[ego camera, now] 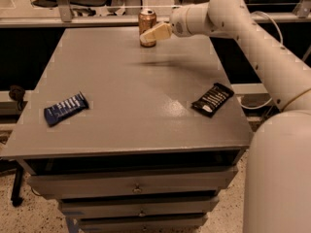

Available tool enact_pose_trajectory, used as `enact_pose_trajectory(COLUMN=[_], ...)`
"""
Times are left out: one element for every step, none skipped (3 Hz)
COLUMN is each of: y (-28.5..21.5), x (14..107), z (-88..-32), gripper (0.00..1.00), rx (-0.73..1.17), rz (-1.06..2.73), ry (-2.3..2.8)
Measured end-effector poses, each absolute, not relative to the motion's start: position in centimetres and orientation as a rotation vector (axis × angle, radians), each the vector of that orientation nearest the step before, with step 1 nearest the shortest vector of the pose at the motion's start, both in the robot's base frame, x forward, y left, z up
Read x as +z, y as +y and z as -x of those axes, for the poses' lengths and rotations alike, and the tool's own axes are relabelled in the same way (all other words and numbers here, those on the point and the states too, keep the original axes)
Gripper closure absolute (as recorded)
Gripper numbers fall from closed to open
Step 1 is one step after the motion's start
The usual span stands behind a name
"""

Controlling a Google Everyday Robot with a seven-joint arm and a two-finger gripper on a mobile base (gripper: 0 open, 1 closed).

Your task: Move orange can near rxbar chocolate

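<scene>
The orange can (pixel 146 19) stands upright at the far edge of the grey table (pixel 131 91), a little right of its middle. My gripper (pixel 151 33) is at the can's right side, in front of its lower half, at the end of the white arm that comes in from the right. The rxbar chocolate (pixel 212 99), a flat black wrapper with white stripes, lies near the table's right edge, well in front of the can.
A blue wrapper with white stripes (pixel 65 108) lies near the table's left edge. Drawers (pixel 136 188) sit under the tabletop. A glass rail (pixel 97 19) runs behind the table. The robot's white body (pixel 277 178) fills the lower right.
</scene>
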State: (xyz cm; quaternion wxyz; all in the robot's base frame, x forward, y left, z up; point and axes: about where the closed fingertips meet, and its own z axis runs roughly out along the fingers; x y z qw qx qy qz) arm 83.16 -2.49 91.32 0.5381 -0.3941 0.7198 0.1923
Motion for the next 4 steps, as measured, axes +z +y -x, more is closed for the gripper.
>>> enact_pose_trajectory(y=[-1.1,-0.3,0.0,-0.4], x=[90.6,90.1,89.7,89.8], z=[-86.5,-88.6,-89.7,-89.9], gripper=[0.0,0.0,0.18,0.41], rx=[0.479,0.485,0.481,0.477], rz=[0.895,0.873,0.858,0.846], ry=[1.687,1.678,1.669,1.668])
